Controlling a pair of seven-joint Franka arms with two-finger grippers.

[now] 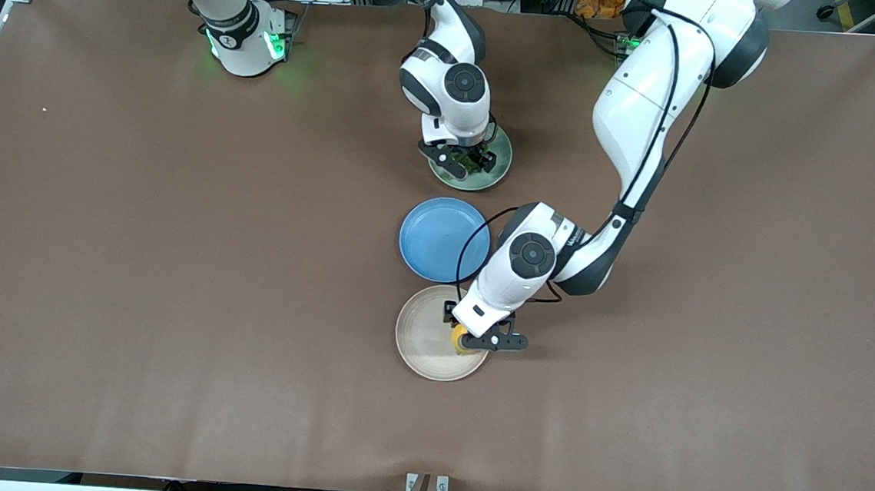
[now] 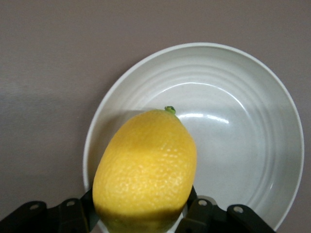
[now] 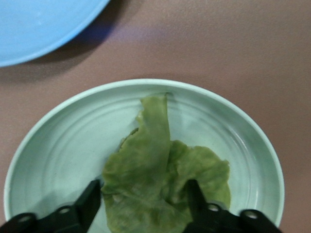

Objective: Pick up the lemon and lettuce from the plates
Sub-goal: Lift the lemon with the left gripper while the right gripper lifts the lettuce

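Bright yellow lemon [image 2: 146, 170] with green tip; dark green lettuce [image 3: 163, 189]; mint plate [image 3: 58, 145]; cream plate [image 2: 252, 145]; blue plate [image 1: 438, 238].

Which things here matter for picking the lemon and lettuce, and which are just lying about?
Job:
lemon, held in the left pincer over the cream plate
lettuce on the mint plate, right pincer down around it

Lying about:
blue plate, bare, between the other two

Left gripper [image 1: 477, 342] clamped around lemon [image 1: 461, 343], wrist tilted toward seven o'clock. Right gripper [image 1: 465, 160] lowered, fingers [image 3: 90, 201] straddling lettuce [image 3: 163, 182], not yet closed.
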